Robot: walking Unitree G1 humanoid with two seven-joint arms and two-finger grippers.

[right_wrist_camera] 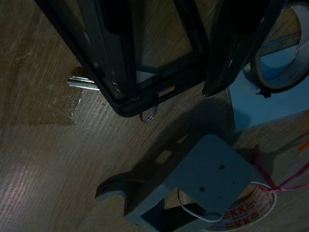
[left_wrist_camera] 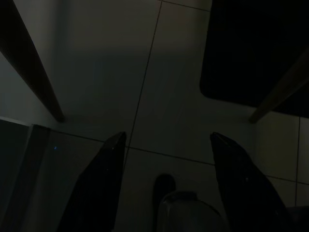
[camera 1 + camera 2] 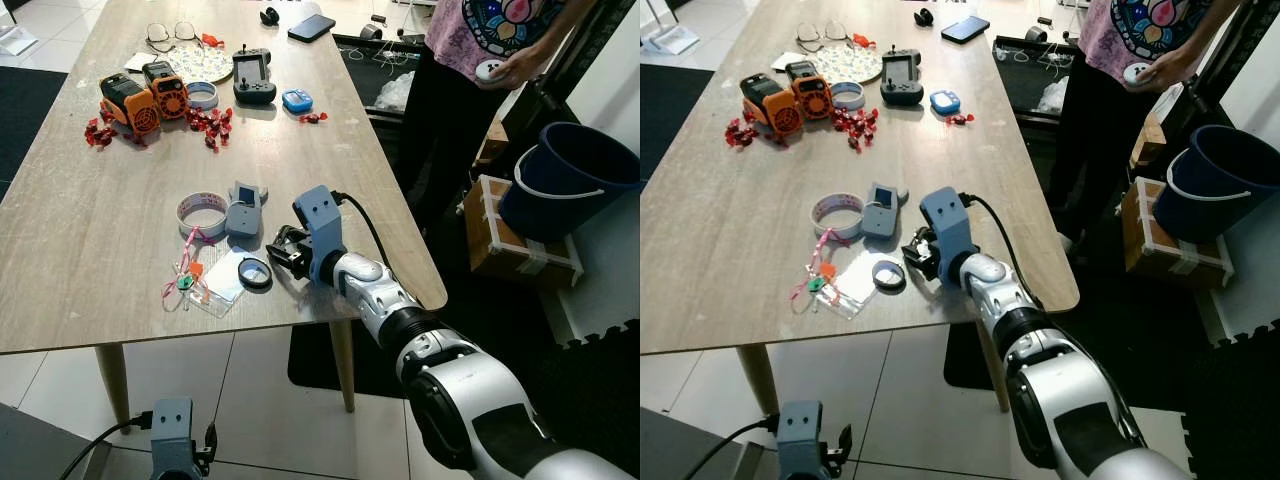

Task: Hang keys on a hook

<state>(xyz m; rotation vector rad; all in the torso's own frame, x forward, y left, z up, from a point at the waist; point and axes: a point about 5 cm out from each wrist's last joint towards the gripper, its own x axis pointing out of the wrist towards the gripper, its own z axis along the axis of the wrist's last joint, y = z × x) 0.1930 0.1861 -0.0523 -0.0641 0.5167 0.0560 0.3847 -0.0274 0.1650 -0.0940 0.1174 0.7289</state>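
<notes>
Pickup stage, judged from the layout: right gripper point(image 3: 287, 250) is down at the near edge of the desk point(image 3: 90, 230), its fingers point(image 1: 116, 58) parted and lying low on the wood, with a small metal ring point(image 1: 150, 115) and a silvery key-like piece point(image 1: 82, 84) just beside their tips. These are presumably the keys, not yet gripped. A grey block point(image 3: 243, 209), a tape roll point(image 3: 202, 213) and a black round object point(image 3: 254, 272) lie close by. No hook is identifiable. Next move calls for closing squarely on the ring without pushing it off the edge. Left gripper point(image 2: 164, 169) hangs idle below the desk, fingers apart.
</notes>
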